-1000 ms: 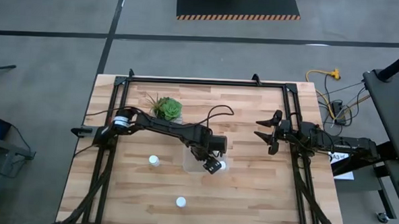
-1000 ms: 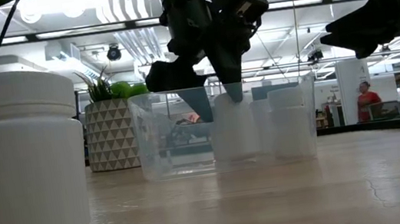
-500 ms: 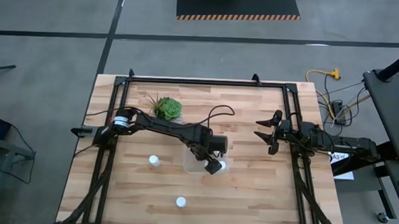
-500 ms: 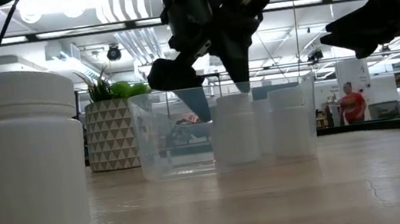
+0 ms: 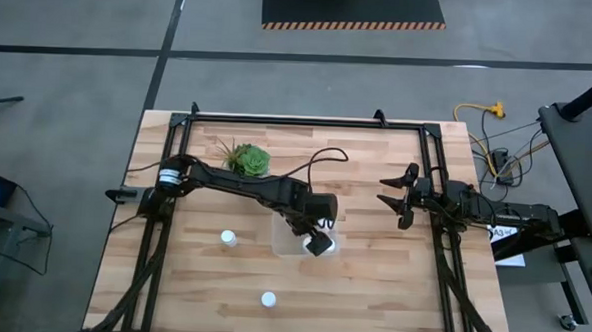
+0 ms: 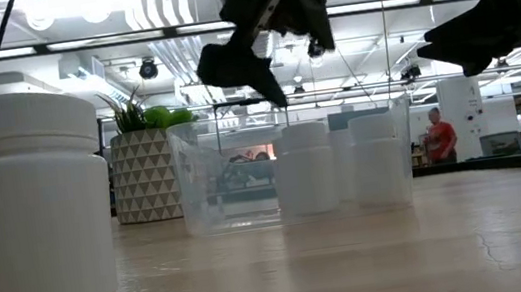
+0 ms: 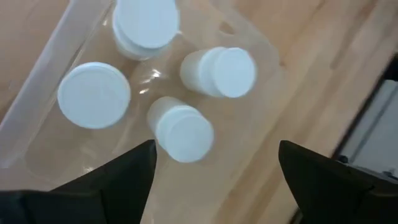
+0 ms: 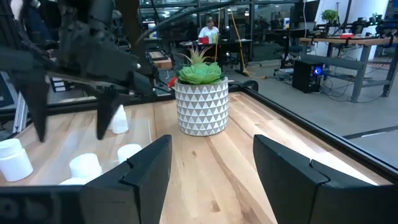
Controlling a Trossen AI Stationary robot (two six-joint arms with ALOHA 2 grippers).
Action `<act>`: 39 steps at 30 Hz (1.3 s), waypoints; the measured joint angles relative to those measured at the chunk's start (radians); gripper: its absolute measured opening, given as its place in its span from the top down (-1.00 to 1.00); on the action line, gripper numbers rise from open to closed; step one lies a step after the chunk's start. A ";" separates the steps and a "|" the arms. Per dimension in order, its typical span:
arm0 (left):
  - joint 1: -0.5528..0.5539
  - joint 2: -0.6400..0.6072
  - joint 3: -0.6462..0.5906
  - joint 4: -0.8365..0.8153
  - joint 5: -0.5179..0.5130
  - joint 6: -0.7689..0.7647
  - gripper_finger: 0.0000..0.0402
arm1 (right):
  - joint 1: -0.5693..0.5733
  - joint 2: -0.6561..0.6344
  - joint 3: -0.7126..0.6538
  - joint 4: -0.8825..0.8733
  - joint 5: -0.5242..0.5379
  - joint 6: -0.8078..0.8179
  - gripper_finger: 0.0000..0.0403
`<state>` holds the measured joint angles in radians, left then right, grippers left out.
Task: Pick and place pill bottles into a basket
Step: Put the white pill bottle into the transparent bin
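Note:
The basket (image 5: 285,241), a clear bin, stands mid-table. Several white pill bottles (image 7: 180,127) stand upright in it, side by side (image 6: 306,168). My left gripper (image 5: 316,239) hovers open above the basket's rim (image 6: 281,53), its fingers wide apart over the bottles (image 7: 217,180) and touching nothing. Two more pill bottles stand upright on the wood, one left of the basket (image 5: 228,238) and one near the front edge (image 5: 267,300), which is large in the low view (image 6: 37,211). My right gripper (image 5: 390,198) waits open at the table's right side (image 8: 211,174).
A green plant in a white patterned pot (image 5: 248,161) stands at the far left of the table, behind the basket (image 6: 143,172). Black frame rails run along the table's left, right and far edges. Bare wood lies between the basket and my right arm.
My left gripper has opened and let go of a pill bottle inside the basket, then risen straight up until its fingertips are above the rim. The released bottle stays standing upright in the basket beside the others.

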<state>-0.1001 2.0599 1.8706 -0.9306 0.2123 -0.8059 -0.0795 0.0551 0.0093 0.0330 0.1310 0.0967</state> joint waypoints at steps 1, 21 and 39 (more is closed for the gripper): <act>0.000 -0.005 0.000 0.008 0.015 -0.001 -0.59 | 0.000 0.000 0.000 0.000 0.000 0.000 -0.07; -0.014 -0.205 -0.005 0.356 0.214 0.031 -0.59 | 0.000 0.000 0.000 0.000 0.000 0.000 -0.07; -0.261 -0.421 -0.014 0.409 0.208 0.318 -0.59 | 0.000 0.000 0.000 0.000 0.000 0.000 -0.07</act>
<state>-0.3614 1.6386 1.8565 -0.5213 0.4202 -0.4877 -0.0792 0.0553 0.0097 0.0330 0.1307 0.0967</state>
